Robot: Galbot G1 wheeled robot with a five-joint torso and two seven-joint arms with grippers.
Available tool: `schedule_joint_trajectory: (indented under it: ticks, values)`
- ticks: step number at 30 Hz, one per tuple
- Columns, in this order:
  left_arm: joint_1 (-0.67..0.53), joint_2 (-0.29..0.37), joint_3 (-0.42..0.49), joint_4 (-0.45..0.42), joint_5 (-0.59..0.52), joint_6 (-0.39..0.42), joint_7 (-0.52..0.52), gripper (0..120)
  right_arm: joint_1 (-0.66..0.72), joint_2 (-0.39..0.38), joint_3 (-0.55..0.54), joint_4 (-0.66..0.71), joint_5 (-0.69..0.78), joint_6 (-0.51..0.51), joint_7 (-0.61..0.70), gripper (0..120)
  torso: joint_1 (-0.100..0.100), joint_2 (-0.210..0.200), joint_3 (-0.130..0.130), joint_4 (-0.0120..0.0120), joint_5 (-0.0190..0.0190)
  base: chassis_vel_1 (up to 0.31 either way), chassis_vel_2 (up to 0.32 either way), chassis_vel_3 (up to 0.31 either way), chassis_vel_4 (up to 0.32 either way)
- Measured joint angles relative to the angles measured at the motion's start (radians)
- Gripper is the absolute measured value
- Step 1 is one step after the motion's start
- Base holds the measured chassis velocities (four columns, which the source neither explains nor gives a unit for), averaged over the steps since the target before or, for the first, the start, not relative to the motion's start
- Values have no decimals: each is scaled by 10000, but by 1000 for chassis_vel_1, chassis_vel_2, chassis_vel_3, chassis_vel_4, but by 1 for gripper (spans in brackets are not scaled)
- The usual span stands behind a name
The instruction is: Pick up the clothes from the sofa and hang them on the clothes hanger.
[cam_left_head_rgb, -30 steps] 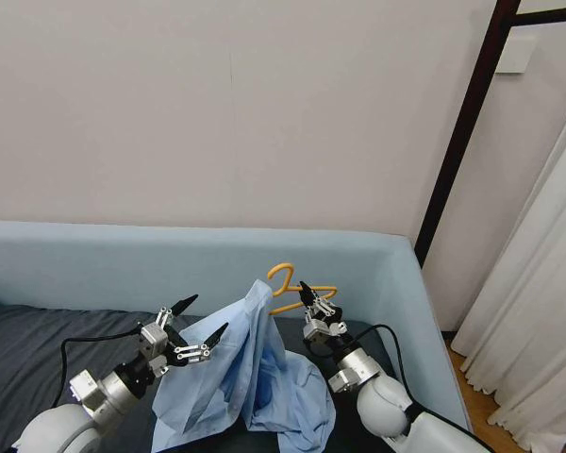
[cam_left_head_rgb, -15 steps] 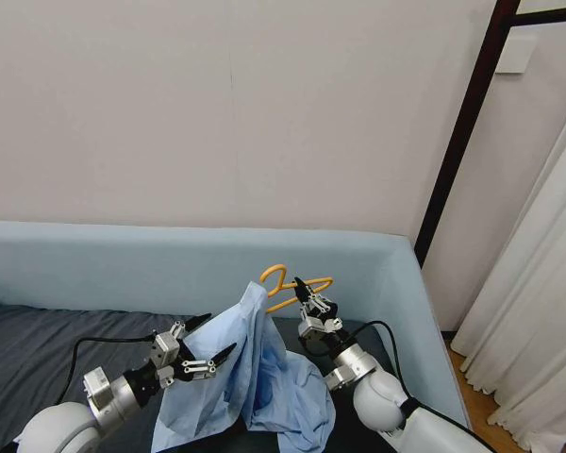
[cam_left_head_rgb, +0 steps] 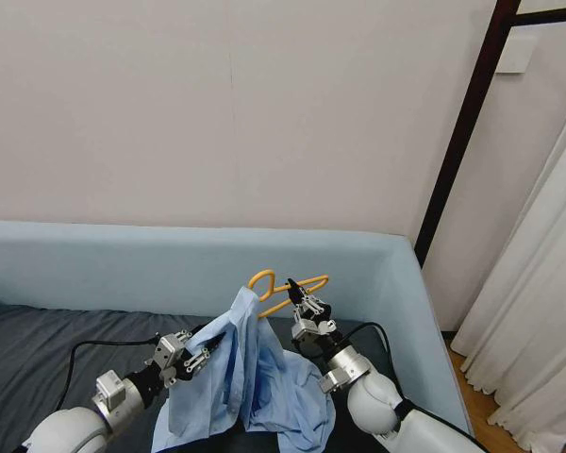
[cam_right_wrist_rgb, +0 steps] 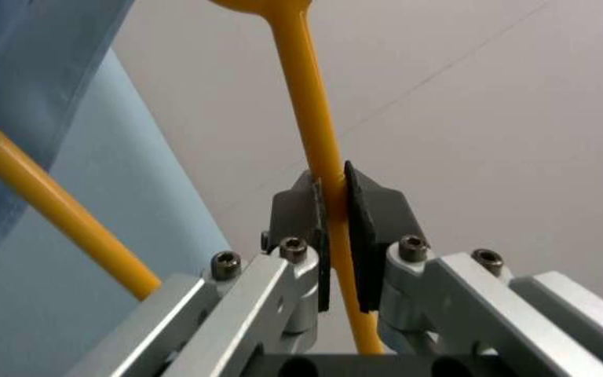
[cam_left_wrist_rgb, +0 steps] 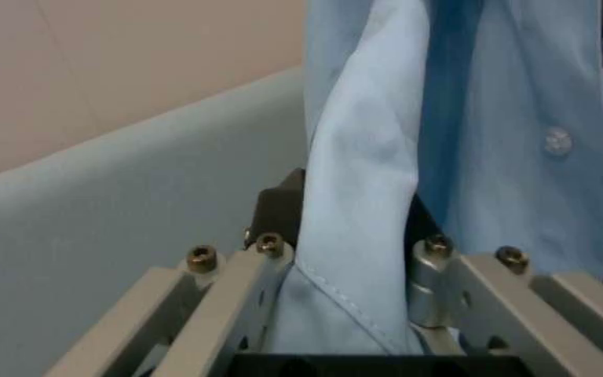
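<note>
Pale wall (cam_left_head_rgb: 217, 113) across the back, a dark post (cam_left_head_rgb: 457, 142) and a white curtain (cam_left_head_rgb: 538, 311) on my right. The sofa (cam_left_head_rgb: 123, 260) runs across most of the head view: light blue backrest, dark grey seat cushion (cam_left_head_rgb: 38, 340) below it. The blue shirt (cam_left_head_rgb: 245, 377) is off the cushion at its top. Its upper end is draped over the left end of the yellow hanger (cam_left_head_rgb: 292, 283), just in front of the backrest, and the rest hangs down in folds with the lower hem bunched on the seat between my two arms. The hanger is tilted, with its hook end up and toward the left. The right gripper (cam_left_head_rgb: 302, 304) is raised just right of the shirt. In the right wrist view, the right gripper (cam_right_wrist_rgb: 335, 212) has its dark pads (cam_right_wrist_rgb: 370, 208) pinched tight on the hanger's (cam_right_wrist_rgb: 307, 102) yellow rod, with no gap showing. The left gripper (cam_left_head_rgb: 193, 357) sits lower, at the shirt's left edge above the seat. From the left wrist, a fold of the shirt (cam_left_wrist_rgb: 375, 157) runs straight between the fingers (cam_left_wrist_rgb: 279, 212) of the left gripper (cam_left_wrist_rgb: 349, 220), which are closing on the cloth. A black cable (cam_left_head_rgb: 104, 344) trails behind the left arm. One small white button (cam_left_wrist_rgb: 558, 141) shows on the fabric.
</note>
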Motion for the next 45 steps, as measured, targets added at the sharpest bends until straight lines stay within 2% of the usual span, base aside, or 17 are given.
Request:
schedule_joint_trajectory:
  ticks: [4, 17, 20, 21, 22, 25, 26, 27, 30, 34, 38, 40, 41, 42, 45]
  values:
    - [-2, 1, -28, 51, -142, -138, 252, 8, -29, 11, -4, 22, 233, 170, 5, 5, 0, 0, 0, 0, 0, 0, 0, 0, 0]
    - [-30, -256, -278, 195, -450, -451, 766, 8, 59, -180, -166, 308, 1298, 523, -71, 7, 0, 0, 0, 0, 0, 0, 0, 0, 0]
    - [-19, -256, -353, 184, -530, -493, 765, 8, -14, -229, -269, 567, 2397, 1037, -754, 22, 0, 0, 0, 3, 0, 0, 0, 0, 0]
    - [-26, -249, -395, 174, -563, -523, 737, 7, -37, -259, -227, 577, 3061, 1405, -1360, 25, 0, 0, 0, 0, 3, 0, 0, 0, 0]
    - [-26, -249, -395, 174, -563, -523, 737, 7, -37, -259, -227, 577, 3061, 1405, -1360, 25, 0, 0, 0, 0, 3, 0, 0, 0, 0]
    - [-42, -218, -428, 197, -639, -504, 717, 7, -119, -371, -198, 810, 5188, 2156, -2867, 38, 0, 0, 0, 0, -1, 0, 0, 0, 0]
    - [-45, -213, -434, 213, -649, -496, 709, 7, -170, -431, -229, 936, 5944, 2240, -3224, 41, 0, 0, 0, 0, 0, 0, 0, 0, 0]
    - [-45, -213, -434, 213, -649, -496, 709, 7, -170, -431, -229, 936, 5944, 2240, -3224, 41, 0, 0, 0, 0, 0, 0, 0, 0, 0]
    - [-53, -233, -465, 254, -665, -471, 687, 7, -414, -564, -151, 1118, 7516, 2464, -4042, 56, 0, 0, 0, 0, 0, 0, 0, 0, 0]
    - [-55, -241, -547, 263, -742, -457, 648, 7, -672, -761, 57, 983, 8426, 2540, -5047, 70, 0, 0, -1, 0, -1, 0, 0, 0, 0]
    - [-32, -211, -699, 192, -928, -452, 559, 7, -881, -1002, 111, 827, 9308, 1742, -5201, 86, 0, 0, 0, -2, 1, 0, 0, 0, 0]
    - [-29, -219, -714, 185, -951, -452, 553, 7, -894, -996, 120, 811, 9344, 1623, -5103, 88, 0, 0, 0, -2, 1, 0, 0, 0, 0]
    - [-5, -272, -767, 165, -1098, -465, 540, 7, -925, -912, 165, 721, 9419, 1049, -4526, 97, 0, 0, 0, -1, 1, 0, 0, 0, 0]
    - [-5, -272, -767, 165, -1098, -465, 540, 7, -925, -912, 165, 721, 9419, 1049, -4526, 97, 0, 0, 0, -1, 1, 0, 0, 0, 0]
    - [49, -403, -871, 254, -1638, -540, 594, 7, -971, -627, 174, 582, 9515, -523, -2970, 100, 0, 0, -1, 0, 1, 0, 0, 0, 0]
